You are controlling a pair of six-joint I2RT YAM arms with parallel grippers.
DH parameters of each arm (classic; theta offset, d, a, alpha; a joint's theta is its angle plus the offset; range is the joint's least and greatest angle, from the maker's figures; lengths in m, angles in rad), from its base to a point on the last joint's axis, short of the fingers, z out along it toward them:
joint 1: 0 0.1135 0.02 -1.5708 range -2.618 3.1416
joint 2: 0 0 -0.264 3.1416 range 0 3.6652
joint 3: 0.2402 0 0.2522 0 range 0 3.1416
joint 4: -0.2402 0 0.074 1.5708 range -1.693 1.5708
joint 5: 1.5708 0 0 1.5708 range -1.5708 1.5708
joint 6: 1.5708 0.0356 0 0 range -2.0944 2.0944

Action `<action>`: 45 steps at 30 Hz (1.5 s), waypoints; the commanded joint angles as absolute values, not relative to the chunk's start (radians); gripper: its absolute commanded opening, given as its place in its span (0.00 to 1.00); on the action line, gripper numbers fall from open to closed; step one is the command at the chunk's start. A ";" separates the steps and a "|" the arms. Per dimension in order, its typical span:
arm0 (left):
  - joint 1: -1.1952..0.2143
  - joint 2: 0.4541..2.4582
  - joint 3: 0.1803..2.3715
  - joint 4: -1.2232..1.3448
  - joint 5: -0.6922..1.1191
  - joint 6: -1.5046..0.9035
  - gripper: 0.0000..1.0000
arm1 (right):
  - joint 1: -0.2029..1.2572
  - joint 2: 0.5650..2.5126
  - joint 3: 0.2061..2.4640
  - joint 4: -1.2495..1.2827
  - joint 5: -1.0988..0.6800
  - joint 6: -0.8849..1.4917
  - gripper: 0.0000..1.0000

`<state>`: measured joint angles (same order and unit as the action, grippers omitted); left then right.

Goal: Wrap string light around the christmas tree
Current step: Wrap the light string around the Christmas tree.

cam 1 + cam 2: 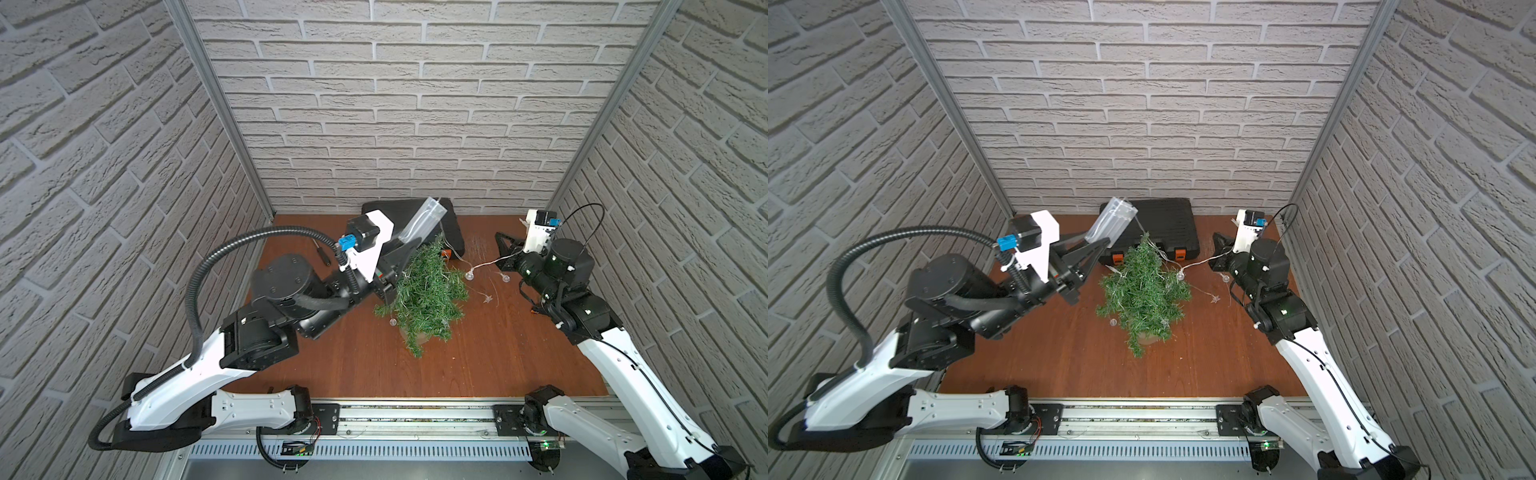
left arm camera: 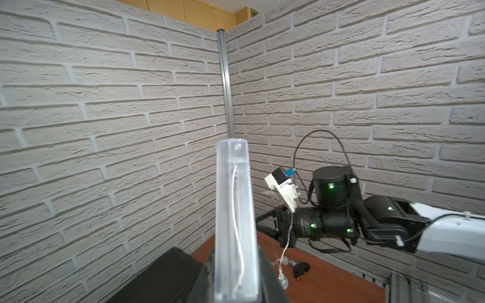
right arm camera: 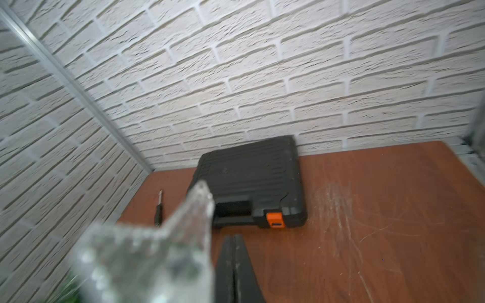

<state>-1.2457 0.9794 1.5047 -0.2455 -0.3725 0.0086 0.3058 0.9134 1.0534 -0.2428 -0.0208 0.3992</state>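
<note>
Your left tool grips the clear rectangular plastic battery box of the thin pale-wired string light, above the small green christmas tree standing mid-table. The wire reaches your closed right tool.

In both top views: looking down from high above the front edge onto the whole desk. From the left wrist: close behind the string light, facing the right arm. From the right wrist: near the desk, facing the black case, shared with top views.
</note>
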 commanded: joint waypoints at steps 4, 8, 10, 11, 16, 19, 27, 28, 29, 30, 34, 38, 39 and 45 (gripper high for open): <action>-1.249 0.807 1.372 -0.146 -0.545 0.033 0.00 | 0.435 0.831 1.154 -0.343 -0.100 0.345 0.03; -1.249 0.730 1.309 -0.151 -0.637 0.036 0.00 | 0.541 0.825 1.188 -0.390 -0.112 0.320 0.03; -1.249 0.691 1.284 -0.153 -0.666 0.037 0.00 | 0.581 0.833 1.197 -0.415 -0.125 0.318 0.03; -1.248 0.677 1.272 -0.156 -0.678 0.037 0.00 | 0.605 0.837 1.196 -0.419 -0.139 0.316 0.03; -1.248 0.621 1.228 -0.163 -0.742 0.039 0.00 | 0.738 0.880 1.186 -0.404 -0.150 0.281 0.03; -1.248 0.588 1.199 -0.154 -0.799 0.051 0.00 | 0.833 0.925 1.203 -0.385 -0.139 0.243 0.03; -1.240 0.551 1.128 -0.081 -0.986 0.130 0.00 | 0.993 1.085 1.307 -0.368 -0.100 0.185 0.03; -1.237 0.561 1.117 -0.063 -1.003 0.152 0.00 | 1.002 1.110 1.326 -0.380 -0.086 0.181 0.03; -1.233 0.577 1.115 -0.060 -1.029 0.167 0.00 | 1.011 1.133 1.342 -0.390 -0.081 0.176 0.03; -1.228 0.596 1.117 -0.066 -1.047 0.174 0.00 | 1.015 1.152 1.354 -0.395 -0.081 0.171 0.03; -1.160 0.651 1.119 -0.096 -1.059 0.165 0.00 | 1.029 1.221 1.389 -0.399 -0.068 0.174 0.03; -1.004 0.682 1.135 -0.210 -0.926 0.018 0.00 | 1.031 1.261 1.408 -0.401 -0.014 0.181 0.09; -0.961 0.697 1.143 -0.253 -0.881 -0.025 0.00 | 1.031 1.265 1.409 -0.399 0.000 0.182 0.10; -0.729 0.802 1.186 -0.345 -0.636 -0.183 0.00 | 1.031 1.292 1.409 -0.392 0.075 0.156 0.21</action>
<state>-0.7914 0.7784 1.1576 -0.3161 -0.7853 -0.0837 1.0241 1.2915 1.3823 -0.4152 0.0223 0.1749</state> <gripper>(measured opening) 0.219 0.200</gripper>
